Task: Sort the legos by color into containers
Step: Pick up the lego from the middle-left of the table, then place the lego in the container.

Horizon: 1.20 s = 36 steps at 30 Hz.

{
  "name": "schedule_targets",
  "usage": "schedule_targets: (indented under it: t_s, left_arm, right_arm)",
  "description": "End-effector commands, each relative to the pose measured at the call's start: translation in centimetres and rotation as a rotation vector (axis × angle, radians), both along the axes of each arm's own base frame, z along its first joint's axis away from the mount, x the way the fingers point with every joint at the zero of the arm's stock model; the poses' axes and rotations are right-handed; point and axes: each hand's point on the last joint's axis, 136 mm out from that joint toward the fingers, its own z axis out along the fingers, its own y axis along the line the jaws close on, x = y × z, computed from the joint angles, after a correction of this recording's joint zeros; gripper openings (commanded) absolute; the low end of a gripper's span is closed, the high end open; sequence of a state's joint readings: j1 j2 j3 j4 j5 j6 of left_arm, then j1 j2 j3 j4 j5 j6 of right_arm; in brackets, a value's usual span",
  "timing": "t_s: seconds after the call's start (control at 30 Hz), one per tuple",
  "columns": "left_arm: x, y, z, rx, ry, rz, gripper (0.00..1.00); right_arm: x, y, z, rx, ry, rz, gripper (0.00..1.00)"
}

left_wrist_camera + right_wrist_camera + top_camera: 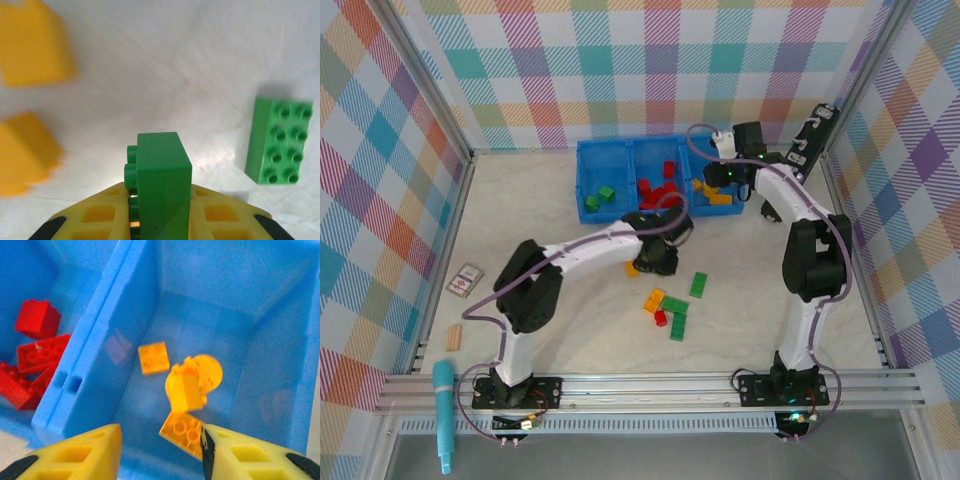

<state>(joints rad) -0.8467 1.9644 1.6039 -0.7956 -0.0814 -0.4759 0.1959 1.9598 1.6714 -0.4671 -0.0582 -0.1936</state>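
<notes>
You are looking at a sort that is, by my judgement, running well past halfway. The blue tray (610, 148) is sitting at the far edge of the table (520, 200), and its three compartments are filling by colour — green bricks (606, 193) in the left one, red bricks (658, 190) in the middle one, orange bricks (154, 358) in the right one. No stray colour is showing in any compartment, as far as you can tell from these views.

What is remaining is lying loose near the middle of the table: three green legos (676, 306), an orange lego (653, 299), a small red lego (660, 318), and two orange pieces (632, 268) just beside the left gripper (658, 258).

The left gripper is clamping a green lego (162, 175) between its fingers, low over the table, with a second green brick (279, 141) lying near it. That held piece is, I judge, heading for the left compartment.

The right gripper (160, 460) is hanging over the right compartment — jaws apart, nothing between them.
</notes>
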Motion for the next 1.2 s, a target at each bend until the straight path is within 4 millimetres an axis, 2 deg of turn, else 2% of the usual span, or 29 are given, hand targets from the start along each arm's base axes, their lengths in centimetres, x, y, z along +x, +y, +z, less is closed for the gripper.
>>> schedule_targets:
  t_s: [0.0, 0.13, 0.37, 0.53, 0.83, 0.93, 1.03, 1.17]
  left_arm:
    - [5.0, 2.9, 5.7, 0.02, -0.189, 0.024, 0.1]
    - [9.8, 6.1, 8.5, 0.046, -0.309, 0.074, 0.1]
    - [16.7, 11.4, 11.9, 0.113, -0.491, 0.186, 0.11]
    - [21.0, 13.9, 10.8, 0.216, -0.593, 0.26, 0.11]
    - [27.0, 15.7, 7.3, 0.161, -0.611, 0.321, 0.12]
    - [28.4, 15.9, 5.8, 0.163, -0.59, 0.316, 0.12]
    - [29.5, 16.5, 5.4, 0.134, -0.583, 0.334, 0.14]
    - [30.5, 17.1, 5.4, 0.1, -0.579, 0.358, 0.26]
  right_arm:
    - [-1.8, 0.4, 2.4, 0.067, -0.019, -0.019, 0.46]
    - [-5.0, 0.0, 3.0, 0.093, -0.008, -0.03, 0.47]
    - [-8.0, -0.3, 4.5, 0.141, 0.022, -0.062, 0.47]
    - [-9.4, -0.3, 5.0, 0.169, 0.032, -0.067, 0.47]
    - [-10.8, -0.2, 6.2, 0.19, 0.024, -0.056, 0.48]
    - [-11.3, -0.1, 6.9, 0.204, 0.018, -0.053, 0.48]
    - [-11.7, 0.1, 7.4, 0.218, 0.022, -0.043, 0.48]
    - [-12.1, 0.1, 7.8, 0.205, 0.045, -0.032, 0.48]
